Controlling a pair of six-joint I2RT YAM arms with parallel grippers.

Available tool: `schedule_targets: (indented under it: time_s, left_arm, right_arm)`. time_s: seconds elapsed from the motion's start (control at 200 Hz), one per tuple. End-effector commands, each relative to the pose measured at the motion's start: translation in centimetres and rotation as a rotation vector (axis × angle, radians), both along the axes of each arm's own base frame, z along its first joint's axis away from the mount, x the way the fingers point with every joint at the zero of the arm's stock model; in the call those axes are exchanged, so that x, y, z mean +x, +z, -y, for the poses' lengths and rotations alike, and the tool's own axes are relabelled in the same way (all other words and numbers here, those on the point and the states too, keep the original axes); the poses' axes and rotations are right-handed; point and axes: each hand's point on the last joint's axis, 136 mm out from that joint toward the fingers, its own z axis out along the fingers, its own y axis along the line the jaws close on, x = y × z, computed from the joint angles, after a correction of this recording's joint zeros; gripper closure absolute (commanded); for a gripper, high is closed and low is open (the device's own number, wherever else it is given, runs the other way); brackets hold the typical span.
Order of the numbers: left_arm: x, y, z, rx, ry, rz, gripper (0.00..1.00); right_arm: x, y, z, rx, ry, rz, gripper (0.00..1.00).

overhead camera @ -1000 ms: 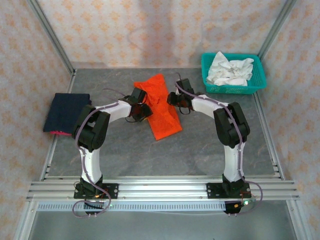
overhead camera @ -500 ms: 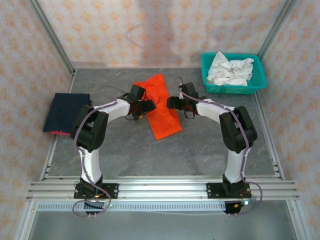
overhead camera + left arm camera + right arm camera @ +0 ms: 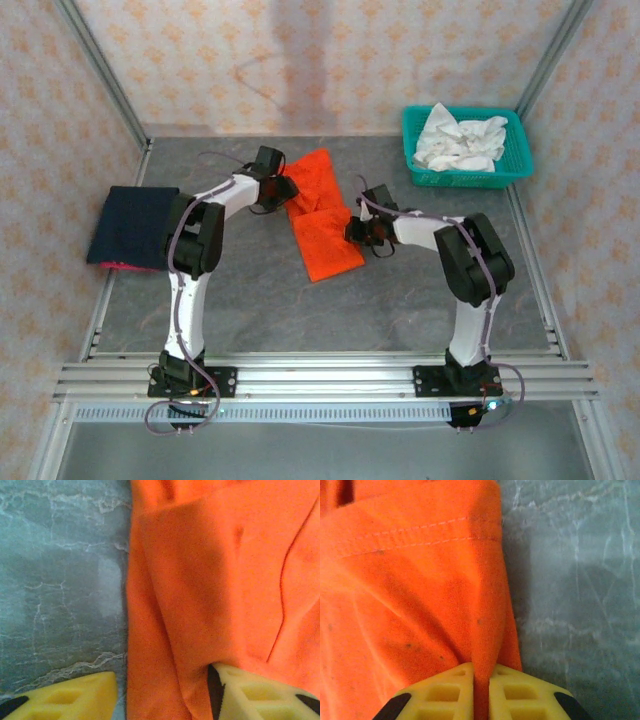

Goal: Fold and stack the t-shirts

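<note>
The orange t-shirt (image 3: 322, 215) lies mid-way across the desk (image 3: 250, 290), a fold of its right edge pinched by the right end effector (image 3: 481, 690). The left end effector (image 3: 162, 682) stands open astride its left edge, with the fingers cropped by the frame.

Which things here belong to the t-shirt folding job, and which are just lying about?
Job: orange t-shirt, pinched by the right tool; folded navy t-shirt.
Lying about: teal basket; crumpled white cloth in it, unclear whether shirts.
</note>
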Motion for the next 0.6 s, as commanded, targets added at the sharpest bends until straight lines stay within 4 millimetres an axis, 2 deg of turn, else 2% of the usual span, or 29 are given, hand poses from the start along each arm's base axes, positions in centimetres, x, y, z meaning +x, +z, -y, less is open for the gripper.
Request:
schedule_targets:
  time_s: [0.0, 0.155, 0.195, 0.275, 0.34, 0.38, 0.455, 0.595]
  left_arm:
    - [-0.5, -2.3, -0.4, 0.025, -0.009, -0.063, 0.52]
    - [-1.4, -2.5, 0.4, 0.003, -0.031, -0.077, 0.60]
    - [-1.6, -2.6, 0.6, -0.007, -0.040, -0.081, 0.60]
    - [-2.1, -2.7, 1.2, -0.016, -0.063, -0.089, 0.61]
    - [-2.3, -2.9, 1.4, -0.019, -0.078, -0.096, 0.62]
    - [-2.3, -3.0, 1.5, -0.022, -0.082, -0.099, 0.62]
    - [-2.3, -3.1, 1.5, -0.023, -0.088, -0.102, 0.62]
    - [-2.1, -2.8, 1.7, -0.028, -0.094, -0.097, 0.62]
  right_arm:
    - [-2.0, 0.8, -0.1, 0.036, -0.046, -0.016, 0.87]
    - [-3.8, 1.5, 0.1, 0.044, -0.091, -0.010, 0.85]
    - [-3.9, 2.0, 0.1, 0.046, -0.101, 0.003, 0.77]
    - [-3.7, 3.5, 1.0, 0.008, -0.113, 0.067, 0.43]
    - [-3.3, 5.1, 1.8, -0.060, -0.076, 0.161, 0.27]
    - [-3.3, 5.9, 1.8, -0.099, 0.000, 0.223, 0.21]
    - [-4.5, 7.4, 0.2, -0.161, 0.242, 0.342, 0.17]
    - [-9.8, 7.9, -2.8, -0.267, 0.794, 0.528, 0.15]
